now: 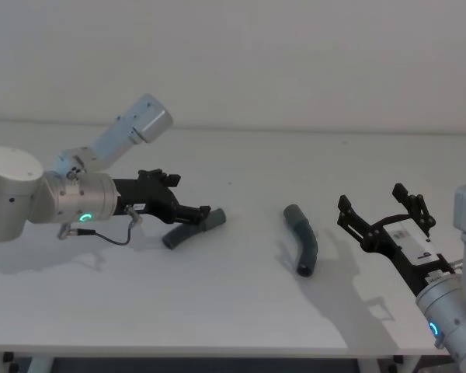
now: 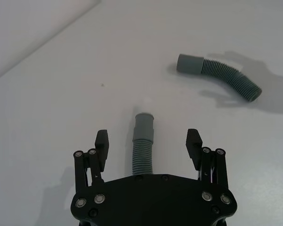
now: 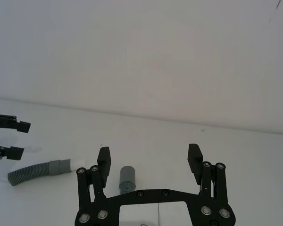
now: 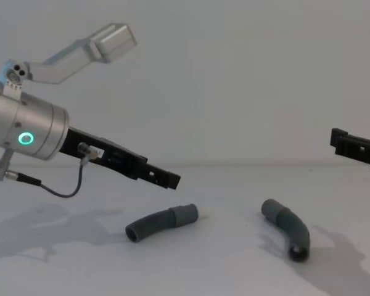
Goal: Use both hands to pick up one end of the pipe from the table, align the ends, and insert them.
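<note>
Black left gripper [image 2: 148,136]: fingers spread, hovering just above the left pipe piece [image 1: 190,229], apparently lined up to close on it.
Left pipe piece: flat on the table [image 1: 233,311], white plug tip [image 3: 78,165] toward its partner.
Right pipe piece [image 1: 303,237]: lying free, mid-table.
Right gripper [image 1: 371,198]: spread, near its piece, aimed at it, not touching.

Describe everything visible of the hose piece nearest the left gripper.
The hose piece is a short, gently curved, dark grey ribbed tube, plastic-looking, with a smooth grey cuff ending in a white tip. It lies flat on the white table. The open left gripper hovers above it, fingers either side, touching nothing.
</note>
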